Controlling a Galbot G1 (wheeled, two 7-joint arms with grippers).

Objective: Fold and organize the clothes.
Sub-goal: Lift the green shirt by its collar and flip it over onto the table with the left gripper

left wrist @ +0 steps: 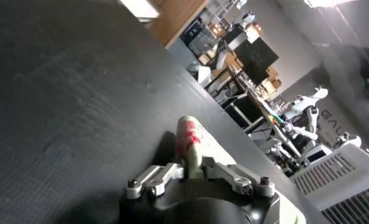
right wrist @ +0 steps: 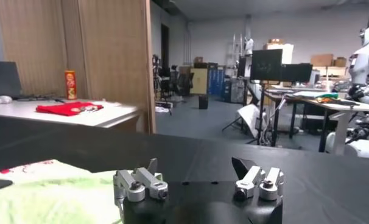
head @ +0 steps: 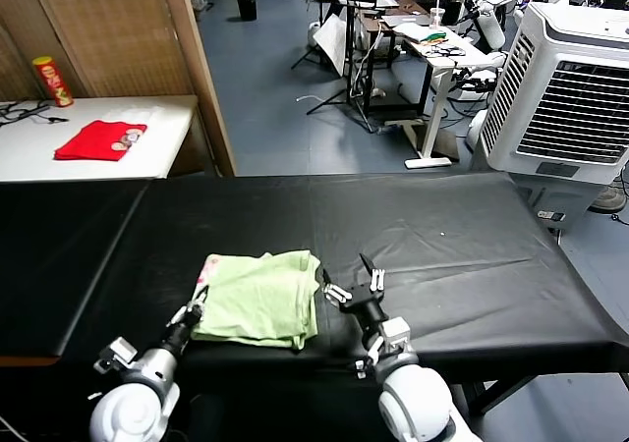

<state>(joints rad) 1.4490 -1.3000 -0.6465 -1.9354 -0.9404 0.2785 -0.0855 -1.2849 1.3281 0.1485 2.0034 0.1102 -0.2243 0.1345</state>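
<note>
So the green T-shirt (head: 260, 298) sits folded in the lower middle of the frame, near the front edge of the black surface (head: 442, 246). My left tool (head: 189, 316) is pinching its left edge; my right tool (head: 352, 290) is spread, just right of the shirt. Looks like mid-fold. Next is probably another fold or sliding it away; loads of bare room up and right.

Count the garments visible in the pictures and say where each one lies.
2. A pale green T-shirt lies folded on the black table, between the left gripper and right gripper. A red garment lies on the white table behind.
</note>
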